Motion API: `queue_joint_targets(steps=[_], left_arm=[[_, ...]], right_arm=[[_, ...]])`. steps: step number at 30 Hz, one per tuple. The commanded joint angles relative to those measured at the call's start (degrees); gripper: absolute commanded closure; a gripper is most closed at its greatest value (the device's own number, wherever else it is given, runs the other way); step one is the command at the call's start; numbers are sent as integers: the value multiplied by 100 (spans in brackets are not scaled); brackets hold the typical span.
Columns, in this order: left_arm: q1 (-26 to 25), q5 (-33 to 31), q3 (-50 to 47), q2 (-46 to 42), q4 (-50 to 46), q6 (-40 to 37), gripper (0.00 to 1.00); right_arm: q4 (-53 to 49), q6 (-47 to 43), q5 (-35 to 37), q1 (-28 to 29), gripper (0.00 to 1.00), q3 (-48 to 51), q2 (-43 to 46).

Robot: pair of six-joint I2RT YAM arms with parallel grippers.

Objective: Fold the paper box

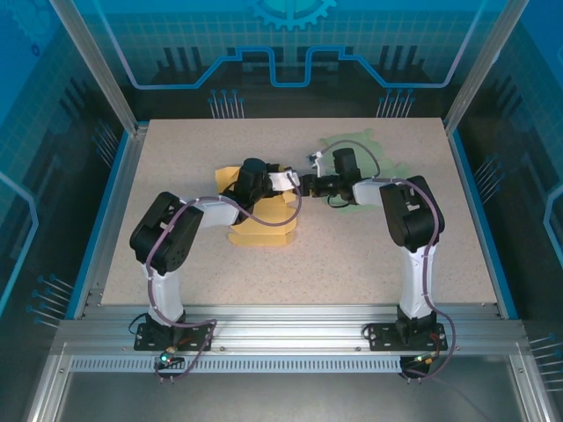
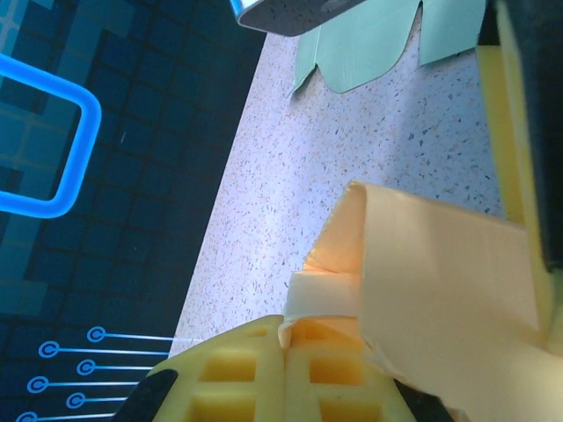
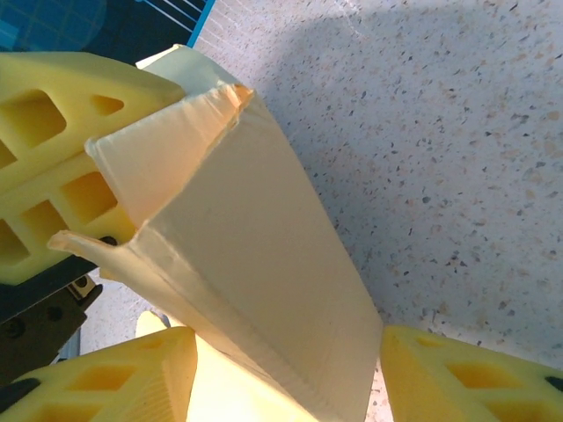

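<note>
The paper box [image 1: 261,224] is pale yellow card, partly folded, lying at the table's middle with one panel raised. In the left wrist view my left gripper [image 2: 285,345] is shut, pinching a small flap [image 2: 324,294] of the box, and a wide cream panel [image 2: 449,281] rises to its right. From above, the left gripper [image 1: 283,182] and right gripper [image 1: 307,184] meet over the box's far edge. In the right wrist view a folded box section [image 3: 264,255] fills the span of my right gripper [image 3: 287,356], touching both yellow fingers [image 3: 457,374].
A flat green paper sheet [image 1: 350,145] lies on the speckled table [image 1: 457,255] behind the right arm; its cut edges [image 2: 365,48] reach the top of the left wrist view. Metal frame posts and blue walls ring the table.
</note>
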State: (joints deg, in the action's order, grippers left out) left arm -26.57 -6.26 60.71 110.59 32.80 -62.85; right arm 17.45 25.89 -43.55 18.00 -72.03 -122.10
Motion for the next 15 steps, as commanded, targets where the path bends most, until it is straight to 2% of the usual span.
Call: queue_joint_targets(steps=[1, 8, 15], left_arm=[[-21, 514, 143, -199, -349, 348, 100], [-24, 361, 134, -118, -340, 104, 100], [2, 248, 164, -28, -296, 18, 100]], right_arm=[[92, 1, 406, 154, 45, -241, -73], [95, -165, 979, 316, 49, -190, 63], [643, -139, 473, 356, 40, 16, 50]])
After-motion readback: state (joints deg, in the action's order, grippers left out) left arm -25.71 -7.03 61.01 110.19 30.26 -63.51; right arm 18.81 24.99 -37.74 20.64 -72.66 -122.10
